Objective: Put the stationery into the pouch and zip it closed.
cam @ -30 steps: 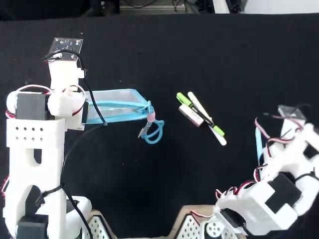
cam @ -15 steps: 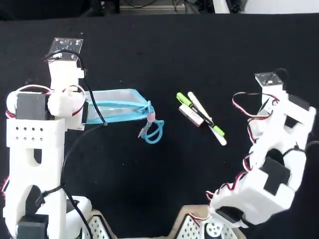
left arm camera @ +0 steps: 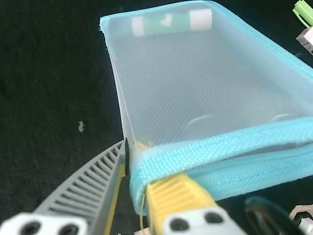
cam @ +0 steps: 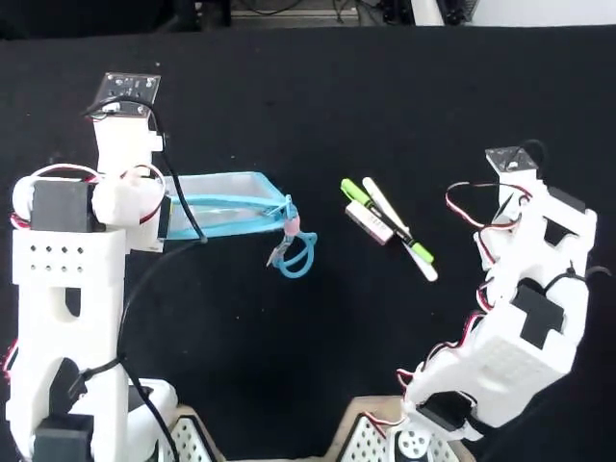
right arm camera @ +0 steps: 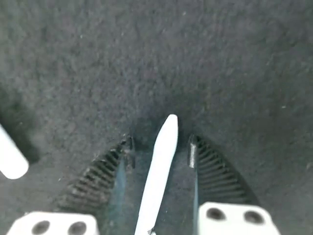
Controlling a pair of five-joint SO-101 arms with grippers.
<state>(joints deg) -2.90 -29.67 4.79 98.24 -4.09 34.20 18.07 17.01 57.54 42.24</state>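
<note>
On the black tabletop [cam: 318,106], the blue mesh pouch [cam: 226,204] is seen at the left, one end pinched by the left hand [left arm camera: 134,169]. A cluster of pens [cam: 387,227] is laid between the pouch's zipper loop [cam: 298,255] and the right arm. The right hand [right arm camera: 160,143] is held spread over the tabletop, with a pale pen [right arm camera: 156,181] lying between its fingers and a gap on either side.

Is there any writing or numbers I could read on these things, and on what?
Nothing is readable.
Green-and-white piece at the far end of the pouch: pale marks, too blurred.
Small white block beside the pens: dark print, too small.
</note>
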